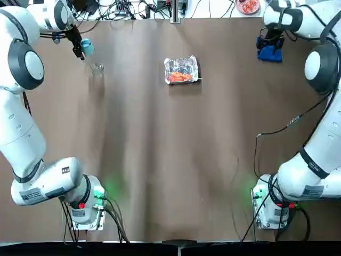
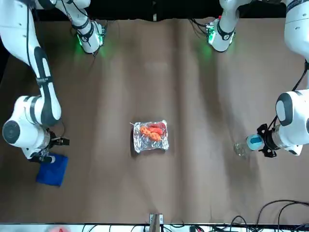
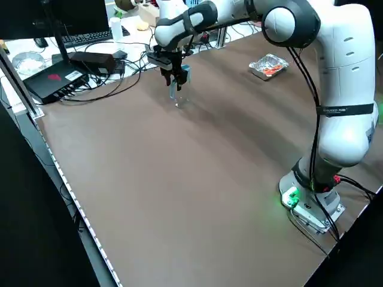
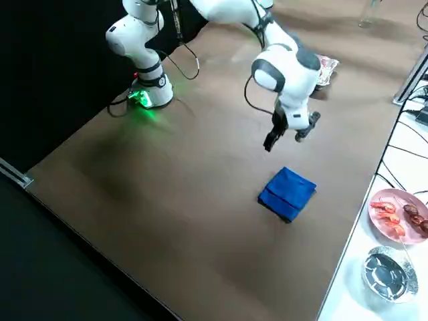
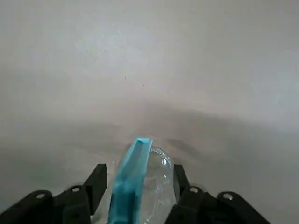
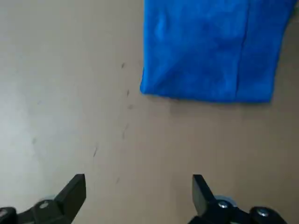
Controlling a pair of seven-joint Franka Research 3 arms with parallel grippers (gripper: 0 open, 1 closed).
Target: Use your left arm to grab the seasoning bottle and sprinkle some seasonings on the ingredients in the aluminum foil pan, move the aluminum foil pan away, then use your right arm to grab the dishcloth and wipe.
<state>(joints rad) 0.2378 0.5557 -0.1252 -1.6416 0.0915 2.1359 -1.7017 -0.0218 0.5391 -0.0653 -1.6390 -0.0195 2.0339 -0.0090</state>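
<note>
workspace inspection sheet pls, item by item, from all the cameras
surface: brown table, bare across the middle.
seasoning bottle: at the table's far left corner, light-blue cap between the left gripper's fingers.
aluminum foil pan: far centre, holding orange-red ingredients.
dishcloth: folded, flat at the far right corner, untouched.
clutter: nothing seen on the table.
left gripper: shut on the bottle.
right gripper: open, above the table beside the dishcloth.
cables: a black cable lies on the table by the right arm; more wires past the far edge.
surroundings: pink plate of food, metal bowl, keyboard on side desks.
</note>
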